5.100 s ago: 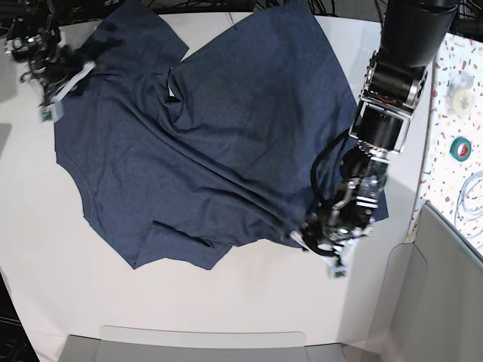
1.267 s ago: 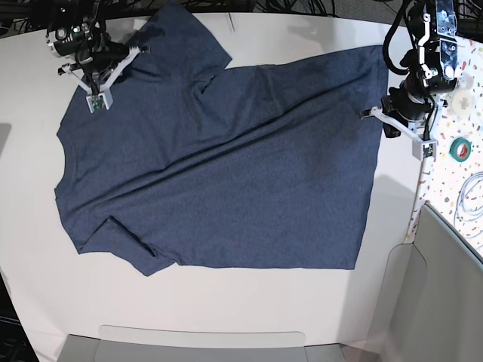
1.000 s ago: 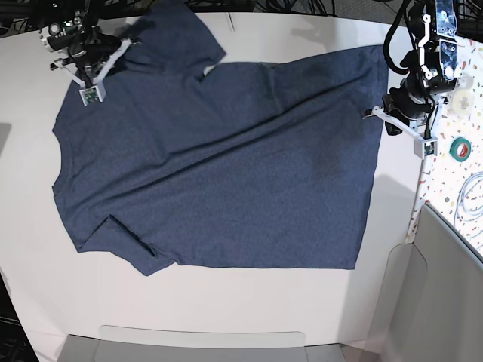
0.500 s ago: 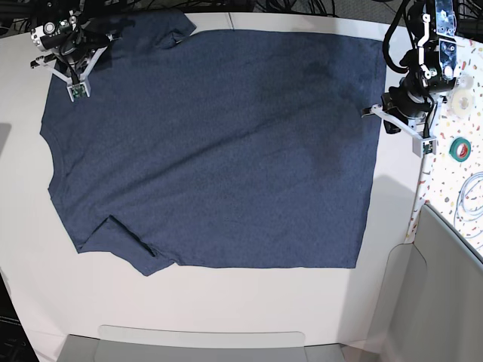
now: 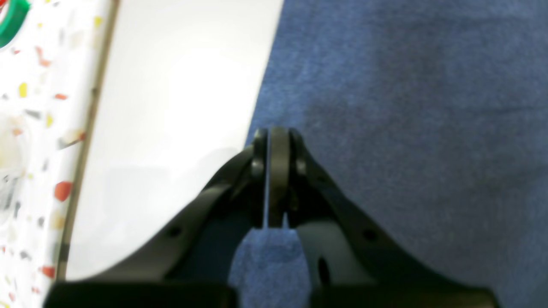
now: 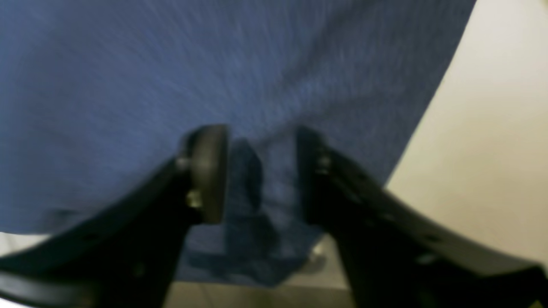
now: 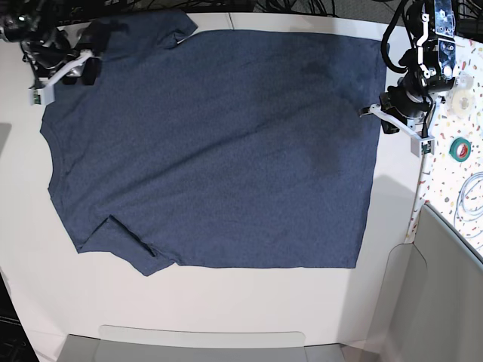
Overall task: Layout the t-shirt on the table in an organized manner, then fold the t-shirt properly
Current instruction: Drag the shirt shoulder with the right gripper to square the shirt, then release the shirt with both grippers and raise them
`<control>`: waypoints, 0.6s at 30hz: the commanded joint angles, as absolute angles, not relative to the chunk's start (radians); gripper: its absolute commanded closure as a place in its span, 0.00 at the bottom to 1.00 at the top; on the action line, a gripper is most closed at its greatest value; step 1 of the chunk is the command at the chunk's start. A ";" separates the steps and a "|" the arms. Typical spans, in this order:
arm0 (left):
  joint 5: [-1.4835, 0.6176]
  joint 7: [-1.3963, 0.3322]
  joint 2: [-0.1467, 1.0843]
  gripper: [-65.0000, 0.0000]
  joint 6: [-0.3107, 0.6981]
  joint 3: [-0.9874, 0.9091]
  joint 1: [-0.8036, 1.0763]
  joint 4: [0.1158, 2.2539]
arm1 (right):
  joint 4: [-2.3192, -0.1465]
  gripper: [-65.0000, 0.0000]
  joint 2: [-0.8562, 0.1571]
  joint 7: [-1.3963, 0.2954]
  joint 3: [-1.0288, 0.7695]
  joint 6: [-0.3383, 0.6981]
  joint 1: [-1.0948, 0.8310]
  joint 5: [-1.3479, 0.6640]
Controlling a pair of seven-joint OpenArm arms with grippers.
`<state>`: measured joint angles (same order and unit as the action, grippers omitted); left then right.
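Right hand (image 7: 60, 72), up at ten o'clock in the overhead view, has its fingers apart now over the shirt's shoulder, having swung further out to the side than half a second back. Left hand (image 7: 381, 113), at two o'clock, is almost still now, and its wrist camera shows the fingers (image 5: 274, 171) pressed nearly together at the hem. Across the white table (image 7: 226, 309) the navy t-shirt (image 7: 219, 151) lies spread flat. The right wrist camera shows cloth below the parted fingers (image 6: 205, 171).

Bright, even light; blurred wrist views.
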<state>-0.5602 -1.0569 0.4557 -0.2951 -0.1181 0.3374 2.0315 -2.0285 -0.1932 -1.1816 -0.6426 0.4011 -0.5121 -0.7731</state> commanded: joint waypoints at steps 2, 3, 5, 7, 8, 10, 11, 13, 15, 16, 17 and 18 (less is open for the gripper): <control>-0.558 -1.044 0.456 0.92 -0.295 -0.125 0.334 2.046 | -2.041 0.46 -0.205 -1.171 -0.725 0.406 -0.532 -0.860; -0.558 -1.044 0.456 0.92 -0.295 -0.122 0.335 2.046 | -2.040 0.43 -0.205 -1.182 -0.780 0.406 -0.549 -0.901; -0.558 -1.044 0.456 0.92 -0.295 -0.122 0.338 2.046 | -2.038 0.41 -0.197 -1.216 -0.874 0.407 -0.568 -0.961; -0.558 -1.044 0.456 0.92 -0.295 -0.122 0.348 2.046 | -2.029 0.41 -0.196 -1.285 -0.963 0.423 -0.593 -1.021; -0.558 -1.044 0.456 0.92 -0.295 -0.122 0.349 2.046 | -2.011 0.41 -0.194 -1.316 -0.998 0.450 -0.602 -1.050; -0.558 -1.044 0.456 0.91 -0.295 -0.122 0.349 2.046 | -1.931 0.41 -0.177 -1.379 -1.076 0.552 -0.624 -1.119; -0.558 -1.044 0.456 0.91 -0.295 -0.122 0.349 2.046 | -1.883 0.41 -0.173 -1.396 -1.101 0.590 -0.627 -1.138; -0.558 -1.044 0.456 0.91 -0.295 -0.120 0.349 2.045 | -1.767 0.41 -0.173 -1.396 -1.124 0.661 -0.621 -1.150; -0.558 -1.044 0.456 0.91 -0.295 -0.120 0.349 2.045 | -1.685 0.41 -0.176 -1.396 -1.124 0.684 -0.596 -1.152; -0.558 -1.044 0.456 0.91 -0.295 -0.120 0.349 2.045 | -1.655 0.41 -0.176 -1.396 -1.118 0.685 -0.584 -1.153; -0.558 -1.044 0.456 0.91 -0.295 -0.120 0.349 2.045 | -1.639 0.41 -0.176 -1.396 -1.104 0.685 -0.575 -1.156; -0.558 -1.044 0.456 0.91 -0.295 -0.120 0.349 2.045 | -1.632 0.41 -0.174 -1.396 -1.082 0.685 -0.565 -1.159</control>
<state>-0.5602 -1.0626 0.4435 -0.2955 -0.1169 0.3557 2.0312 -1.6184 -0.1562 -1.4147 -1.0740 0.6647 -0.5579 -1.1324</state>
